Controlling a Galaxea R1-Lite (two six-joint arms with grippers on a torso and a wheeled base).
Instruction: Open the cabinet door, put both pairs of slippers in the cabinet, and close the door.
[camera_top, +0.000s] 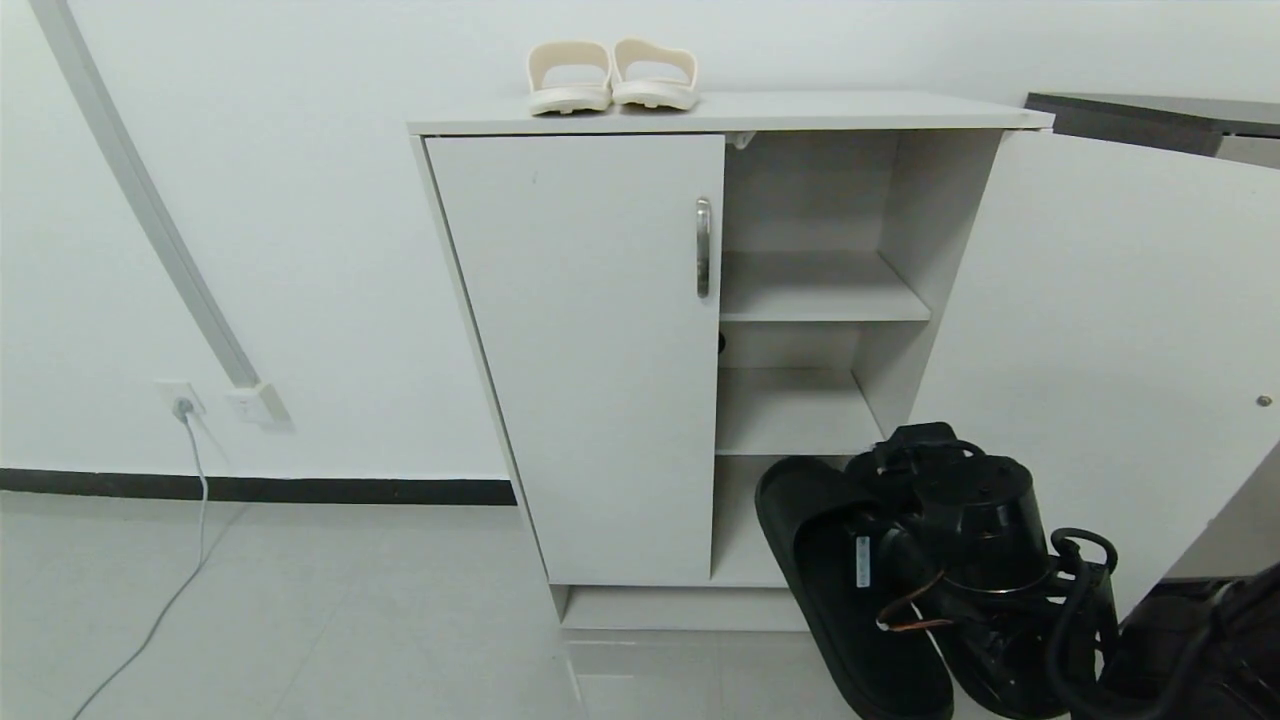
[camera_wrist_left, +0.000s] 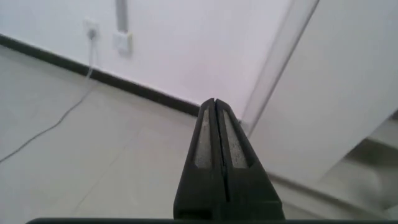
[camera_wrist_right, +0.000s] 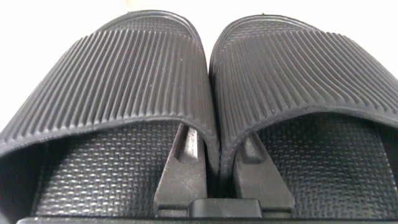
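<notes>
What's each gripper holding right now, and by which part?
The right gripper holds the pair of black ribbed rubber slippers, one finger under each strap, pinching the adjoining inner edges together. The left gripper is shut on nothing.

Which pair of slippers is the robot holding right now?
The black pair, clamped by the right gripper at the inner strap edges; the cream pair sits on top of the cabinet.
</notes>
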